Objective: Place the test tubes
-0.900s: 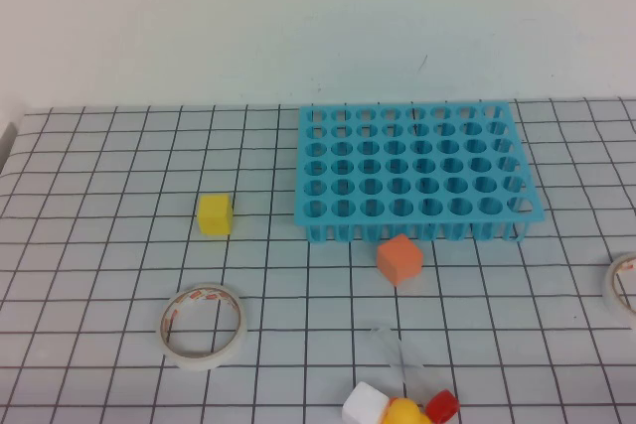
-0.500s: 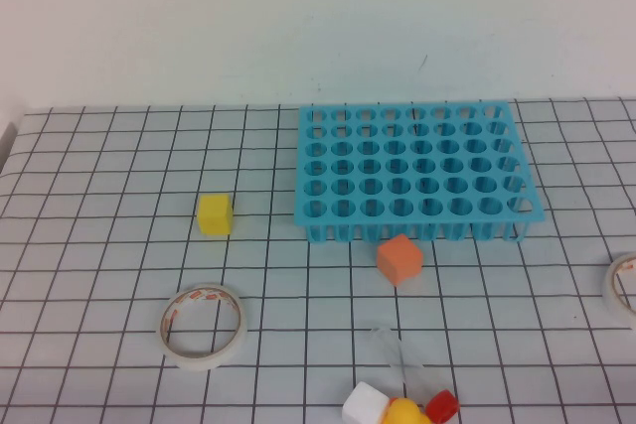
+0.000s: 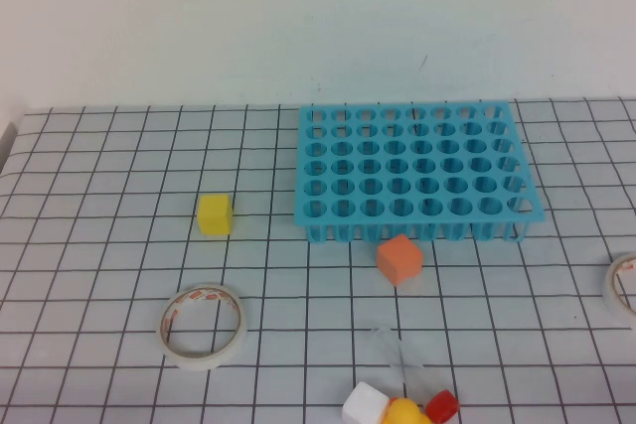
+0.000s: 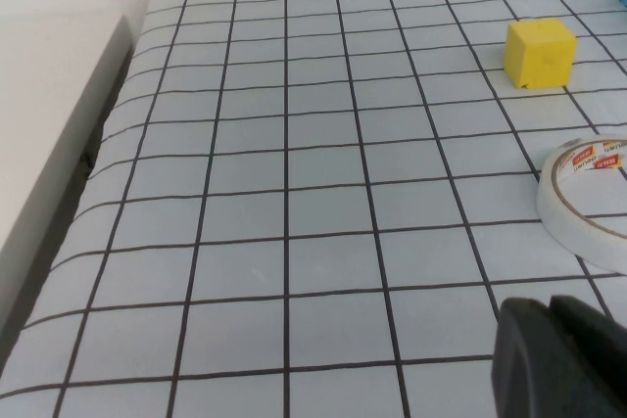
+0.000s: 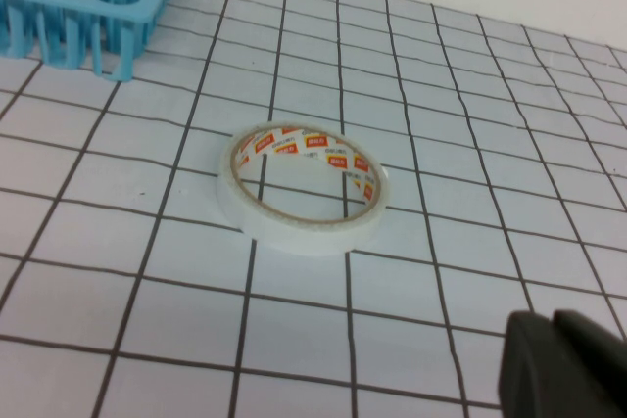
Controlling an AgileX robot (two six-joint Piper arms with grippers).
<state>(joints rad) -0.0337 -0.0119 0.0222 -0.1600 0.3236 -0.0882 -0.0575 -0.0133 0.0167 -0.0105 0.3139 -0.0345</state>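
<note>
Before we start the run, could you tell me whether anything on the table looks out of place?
Yes: a test tube lies flat at the near edge, while every hole of the blue rack is empty. The left gripper hovers shut near the left tape roll, the right gripper shut near the right tape roll.

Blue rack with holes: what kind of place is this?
Probably a robot practice bench dressed as a lab: an empty blue rack, a clear test tube lying on the gridded table. Left gripper and right gripper, both shut, hang low over it, each near a tape roll.
</note>
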